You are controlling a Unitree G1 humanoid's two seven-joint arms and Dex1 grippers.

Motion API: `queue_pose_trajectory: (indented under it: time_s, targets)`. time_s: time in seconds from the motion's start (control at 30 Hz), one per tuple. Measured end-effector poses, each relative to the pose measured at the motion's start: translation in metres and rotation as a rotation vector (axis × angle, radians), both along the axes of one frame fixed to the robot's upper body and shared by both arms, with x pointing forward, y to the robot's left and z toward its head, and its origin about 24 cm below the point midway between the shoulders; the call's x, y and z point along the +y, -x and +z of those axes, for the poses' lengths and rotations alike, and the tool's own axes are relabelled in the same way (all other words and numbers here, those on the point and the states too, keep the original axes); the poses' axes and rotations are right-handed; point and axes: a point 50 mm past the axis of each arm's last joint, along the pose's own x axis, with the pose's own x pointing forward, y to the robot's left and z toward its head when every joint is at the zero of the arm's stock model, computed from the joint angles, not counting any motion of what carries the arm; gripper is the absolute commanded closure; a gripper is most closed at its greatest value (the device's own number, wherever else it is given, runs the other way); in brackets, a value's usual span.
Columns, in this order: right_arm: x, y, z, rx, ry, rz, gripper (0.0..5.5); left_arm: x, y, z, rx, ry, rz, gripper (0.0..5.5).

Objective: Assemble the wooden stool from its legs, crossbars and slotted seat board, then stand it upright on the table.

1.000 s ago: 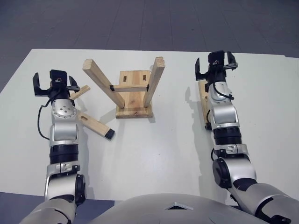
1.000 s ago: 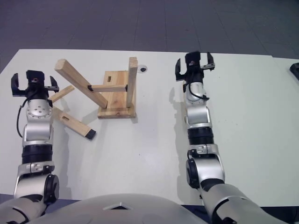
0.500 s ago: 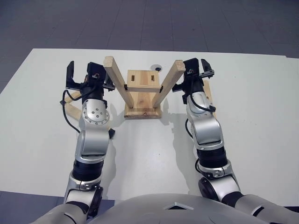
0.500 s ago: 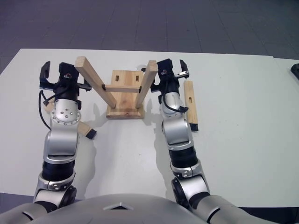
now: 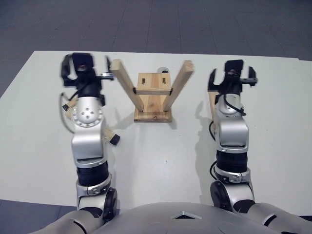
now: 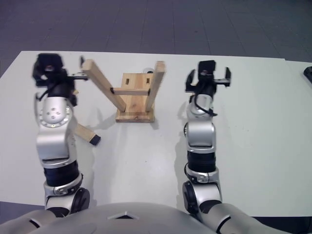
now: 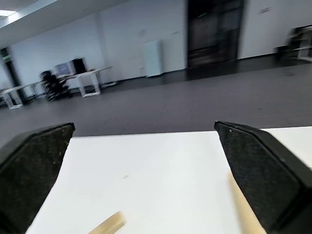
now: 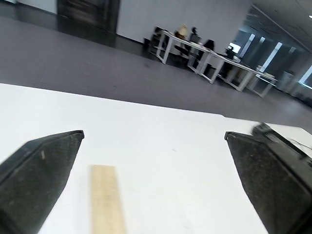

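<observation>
The partly built stool lies upside down mid-table: the slotted seat board flat on the table, two legs splayed upward, and a crossbar between them. My left gripper is open just left of the left leg's top, one finger close to it. To the right of the right leg, and apart from it, my right gripper is open. A loose leg with a black cap lies under my left arm. Another loose leg lies below my right gripper. Both grippers hold nothing.
White table with open room in front of the stool and at the far right. A small round fitting sits behind the seat board. A black object lies at the table's right edge. Dark floor lies beyond the far edge.
The stool shifted right and its legs now stand evenly splayed. Both grippers came in beside the legs, then the right one moved back to the right.
</observation>
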Motion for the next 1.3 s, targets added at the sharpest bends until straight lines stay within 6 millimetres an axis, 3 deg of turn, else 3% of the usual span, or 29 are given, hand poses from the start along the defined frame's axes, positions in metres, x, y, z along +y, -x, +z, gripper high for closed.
queue_pose_trajectory:
  time_s: [0.13, 0.27, 0.37, 0.43, 0.5, 0.63, 0.7, 0.77, 0.83, 0.93, 0.97, 1.3]
  targets:
    - [-0.002, 0.004, 0.001, -0.009, 0.025, -0.022, 0.10, -0.009, 0.004, -0.023, 0.097, -0.101, 0.011, 0.14]
    - [0.005, 0.003, -0.001, 0.000, 0.045, 0.004, 0.10, -0.006, -0.004, -0.048, 0.232, -0.116, 0.046, 0.14]
    - [0.010, 0.000, -0.011, 0.045, 0.064, 0.030, 0.10, 0.004, -0.010, -0.064, 0.319, -0.027, 0.111, 0.14]
    - [0.003, -0.003, -0.017, 0.065, 0.075, 0.007, 0.10, 0.016, -0.014, -0.057, 0.290, 0.092, 0.178, 0.14]
    - [-0.015, -0.006, -0.021, 0.081, 0.089, -0.055, 0.10, 0.032, -0.022, -0.032, 0.153, 0.204, 0.216, 0.14]
    - [-0.036, -0.008, -0.022, 0.066, 0.105, -0.112, 0.10, 0.036, -0.029, 0.058, -0.251, 0.345, 0.092, 0.14]
    - [-0.043, -0.010, -0.025, 0.071, 0.108, -0.129, 0.10, 0.027, -0.017, 0.113, -0.489, 0.376, -0.051, 0.14]
    - [-0.053, -0.011, -0.025, 0.071, 0.112, -0.156, 0.10, 0.010, 0.002, 0.143, -0.633, 0.322, -0.177, 0.14]
    - [-0.060, -0.011, -0.025, 0.069, 0.116, -0.179, 0.10, -0.006, 0.001, 0.125, -0.552, 0.284, -0.240, 0.14]
    - [-0.064, -0.010, -0.025, 0.069, 0.121, -0.190, 0.10, -0.018, -0.014, 0.048, -0.212, 0.245, -0.216, 0.14]
    - [-0.066, -0.011, -0.025, 0.069, 0.122, -0.193, 0.10, -0.024, -0.009, 0.036, -0.216, 0.212, -0.219, 0.14]
    - [-0.062, -0.013, -0.027, 0.065, 0.116, -0.168, 0.10, -0.058, -0.007, 0.038, -0.342, 0.210, -0.387, 0.14]
